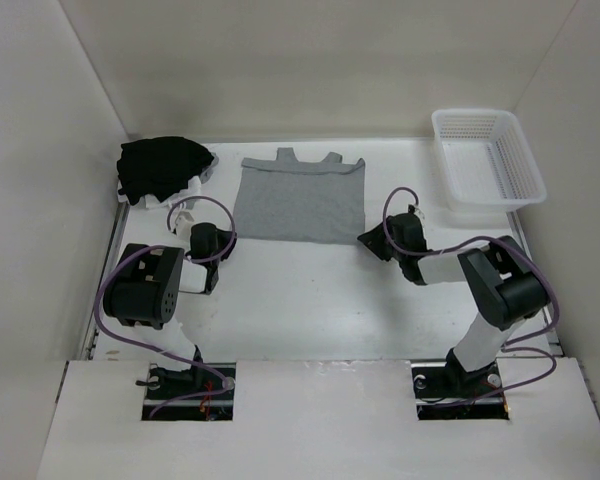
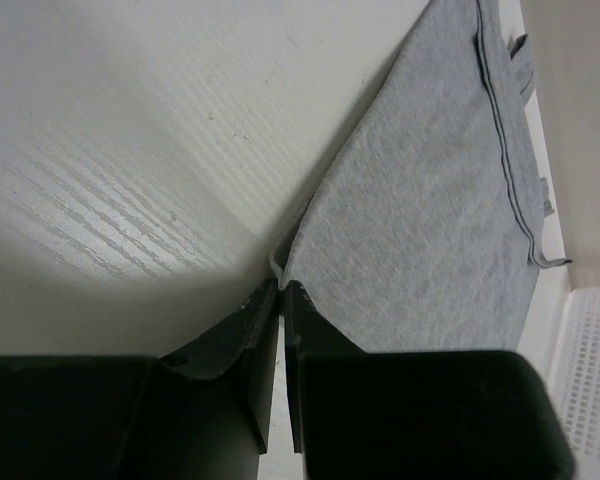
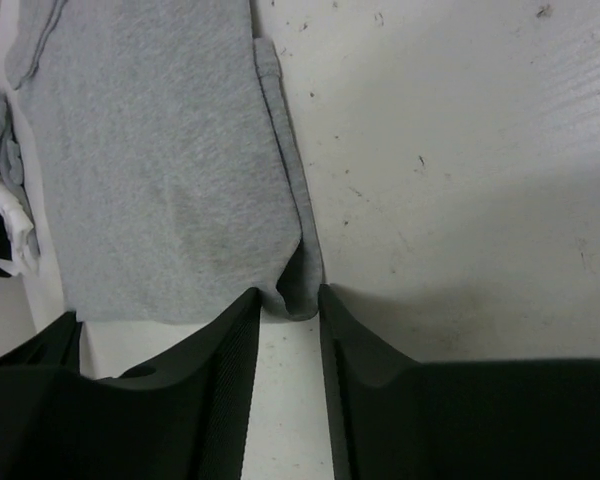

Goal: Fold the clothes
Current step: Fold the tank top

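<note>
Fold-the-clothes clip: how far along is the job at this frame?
Done: the grey T-shirt lies flat as a rough rectangle, but its sides are not folded in.
In hand: the left pincer is shut on its near-left corner. The right pincer straddles the near-right corner, grip unclear.
Left: probably lifting the near edge over toward the far edge, plus any further folds.

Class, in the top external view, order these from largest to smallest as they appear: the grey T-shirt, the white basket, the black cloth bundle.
1. grey T-shirt and white basket: nearly alike, so left unranked.
2. black cloth bundle: clearly smallest.
</note>
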Available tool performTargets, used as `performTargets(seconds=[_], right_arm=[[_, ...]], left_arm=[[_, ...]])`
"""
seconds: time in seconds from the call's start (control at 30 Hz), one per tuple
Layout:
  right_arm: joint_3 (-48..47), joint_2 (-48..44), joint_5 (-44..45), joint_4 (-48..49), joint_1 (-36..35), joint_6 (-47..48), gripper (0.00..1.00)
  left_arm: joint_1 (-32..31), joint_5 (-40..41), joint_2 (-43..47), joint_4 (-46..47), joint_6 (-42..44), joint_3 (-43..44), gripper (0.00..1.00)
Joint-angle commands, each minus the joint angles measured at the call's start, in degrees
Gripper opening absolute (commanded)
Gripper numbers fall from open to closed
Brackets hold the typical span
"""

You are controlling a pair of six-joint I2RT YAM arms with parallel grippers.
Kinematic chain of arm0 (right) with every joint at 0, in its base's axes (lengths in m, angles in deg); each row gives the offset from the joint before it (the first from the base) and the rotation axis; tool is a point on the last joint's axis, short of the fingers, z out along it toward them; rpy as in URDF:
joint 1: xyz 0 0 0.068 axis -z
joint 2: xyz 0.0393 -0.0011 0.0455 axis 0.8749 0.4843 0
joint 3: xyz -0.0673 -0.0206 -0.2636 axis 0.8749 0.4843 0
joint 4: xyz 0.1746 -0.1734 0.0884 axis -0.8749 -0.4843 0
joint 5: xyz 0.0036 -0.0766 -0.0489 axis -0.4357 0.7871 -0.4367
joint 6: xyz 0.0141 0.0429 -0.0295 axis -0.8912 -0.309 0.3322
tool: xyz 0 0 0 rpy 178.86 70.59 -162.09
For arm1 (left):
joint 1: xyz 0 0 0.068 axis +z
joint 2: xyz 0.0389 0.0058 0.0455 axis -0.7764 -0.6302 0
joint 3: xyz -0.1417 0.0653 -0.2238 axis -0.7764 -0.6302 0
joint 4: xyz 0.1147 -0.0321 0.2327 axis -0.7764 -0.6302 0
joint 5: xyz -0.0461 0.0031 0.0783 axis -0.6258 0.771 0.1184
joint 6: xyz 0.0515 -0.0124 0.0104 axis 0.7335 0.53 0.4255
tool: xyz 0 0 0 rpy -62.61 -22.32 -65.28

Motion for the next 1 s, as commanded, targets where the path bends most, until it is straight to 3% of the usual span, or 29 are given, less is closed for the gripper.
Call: performTargets(seconds=[0.0,0.07,0.23,0.3,0.47,0.6,0.73,0.83,0.97], right_arm=[[-2.3,0.96,0.85,0.72,0.4,-1.46,0.33],[-3.36,1.4,1.46,-0.33,0.32,-1.46,0.31],[-4.24,2.29,1.73,-0.25,0.14,-1.37,0.1],[-3.1,1.15,1.82,1.06,0.14,-1.28,0.05],[3.39,-13.67,3.57,0.91,-1.17,1.87,0.03],[6.74,-37.55,6.46,-12.95,-4.33,6.61,0.03],[2.11,-63.05,15.41,-36.66,-11.53,12.5,0.03],[-4.92,-73.36,22.45,-50.13,-18.29,14.53,0.03],[-14.07,-78.92,30.19,-61.93,-29.54,14.28,0.03]], left_arm=[[-0.07,1.02,2.2,2.55,0.45,-0.67,0.05],[-0.16,1.02,2.28,2.55,0.45,-0.4,0.05],[-0.25,1.11,3.6,2.55,0.19,-0.57,0.03],[-0.25,0.76,5.7,2.55,0.01,-1.1,0.02],[-1.21,-1.88,27.89,-3.92,0.53,-3.21,0.01],[-2.09,0.31,50.22,-21.67,5.97,-0.15,0.01],[-3.67,1.19,67.9,-37.93,10.73,5.03,0.01],[-4.99,0.93,76.44,-47.96,11.79,9.95,0.01],[-6.66,1.2,84.1,-59.56,12.49,16.55,0.01]])
